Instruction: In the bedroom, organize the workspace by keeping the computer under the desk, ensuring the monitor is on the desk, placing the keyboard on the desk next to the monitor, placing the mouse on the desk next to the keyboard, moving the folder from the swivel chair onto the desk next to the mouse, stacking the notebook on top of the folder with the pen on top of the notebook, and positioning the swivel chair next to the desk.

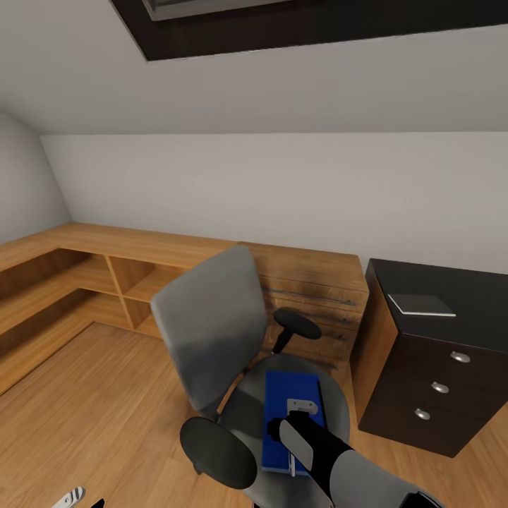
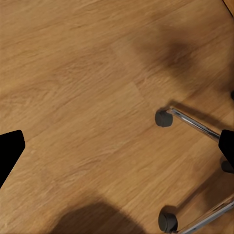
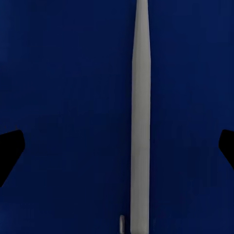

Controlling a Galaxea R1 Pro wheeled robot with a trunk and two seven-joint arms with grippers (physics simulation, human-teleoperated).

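The grey swivel chair stands on the wood floor with the blue folder flat on its seat. My right gripper hangs open just above the folder, its fingertips wide apart on either side of the white pen lying along the folder. The grey notebook rests on the black-topped desk at the right. My left gripper is open and empty over the floor, beside the chair's silver base. The monitor, keyboard, mouse and computer are out of view.
A light wood cabinet and low open shelving run along the sloped wall behind the chair. The desk's plain wood side faces the chair. Bare wood floor lies to the chair's left.
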